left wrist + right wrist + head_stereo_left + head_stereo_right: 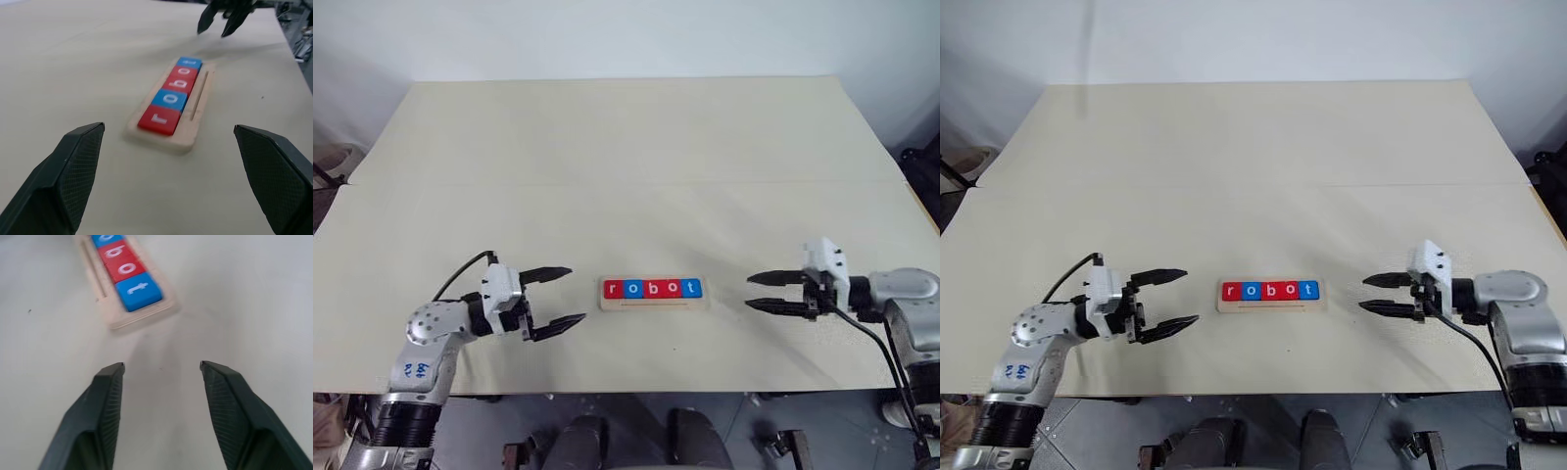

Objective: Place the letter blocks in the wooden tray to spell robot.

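Blocks (652, 288) spell robot in tray (652, 305) (groove clearer from wrist); both end effectors (558, 301) (766, 291) gape, empty.

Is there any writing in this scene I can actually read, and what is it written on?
"r" in white on the red block at the left end of the wooden tray.
"o" on the blue block.
"b" on the red block.
"o" on the red block.
"t" on the blue block.
Together they read "robot".
Blue handwritten marks on the left arm's grey casing: too small to read.
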Tool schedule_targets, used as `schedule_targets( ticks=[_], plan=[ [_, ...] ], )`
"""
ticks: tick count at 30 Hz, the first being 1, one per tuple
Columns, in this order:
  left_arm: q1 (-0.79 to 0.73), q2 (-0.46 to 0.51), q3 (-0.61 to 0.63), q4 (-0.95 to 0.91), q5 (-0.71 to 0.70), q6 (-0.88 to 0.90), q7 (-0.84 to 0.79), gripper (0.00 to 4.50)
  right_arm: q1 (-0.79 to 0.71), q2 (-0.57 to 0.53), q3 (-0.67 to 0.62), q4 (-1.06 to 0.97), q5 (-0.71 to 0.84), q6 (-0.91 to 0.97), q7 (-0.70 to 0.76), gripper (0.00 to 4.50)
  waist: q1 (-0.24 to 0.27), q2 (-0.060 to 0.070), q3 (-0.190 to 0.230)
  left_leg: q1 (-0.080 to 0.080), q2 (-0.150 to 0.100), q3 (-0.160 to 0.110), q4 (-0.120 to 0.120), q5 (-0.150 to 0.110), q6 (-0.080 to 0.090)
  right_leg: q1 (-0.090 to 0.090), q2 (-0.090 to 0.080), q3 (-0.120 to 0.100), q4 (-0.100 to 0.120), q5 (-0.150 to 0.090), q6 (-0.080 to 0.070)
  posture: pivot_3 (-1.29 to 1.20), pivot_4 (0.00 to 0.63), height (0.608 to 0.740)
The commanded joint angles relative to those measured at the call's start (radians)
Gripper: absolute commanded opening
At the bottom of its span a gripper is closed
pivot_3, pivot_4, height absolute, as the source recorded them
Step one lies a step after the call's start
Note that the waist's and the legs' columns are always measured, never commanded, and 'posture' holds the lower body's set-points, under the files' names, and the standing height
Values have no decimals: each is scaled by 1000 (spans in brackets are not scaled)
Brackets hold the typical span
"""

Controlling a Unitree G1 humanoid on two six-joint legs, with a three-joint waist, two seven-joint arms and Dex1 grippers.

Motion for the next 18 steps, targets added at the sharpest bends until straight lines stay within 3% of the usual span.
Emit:
schedule_targets(
  ticks=[1,4,10,14,18],
  plan=[
    [23,51,62,-14,-22,-4,-17,4500,76,-4,-119,-149,108,-2,-19,3560,2,0,0,0,0,0,0,0,0,0,0,0,0,0,0,0,150,740],
    [22,91,91,12,-26,-21,-53,4500,165,-10,-161,-238,155,2,-1,4479,4,0,0,0,0,0,0,0,0,1,0,0,-1,0,0,0,150,740],
    [35,137,117,23,-35,-20,-109,4500,248,4,-144,-324,153,-90,16,4479,4,0,0,0,0,0,0,0,0,1,-1,0,-1,0,0,0,150,740],
    [34,129,100,14,43,-62,-43,4500,229,25,-119,-301,129,-140,-8,4479,3,0,0,0,0,0,0,0,0,1,0,0,-1,0,0,0,150,740],
    [24,126,92,7,35,-62,-39,4500,214,18,-105,-273,118,-159,-12,4479,2,0,0,0,0,0,0,0,0,1,0,0,-1,0,0,0,150,740]
  ],
)
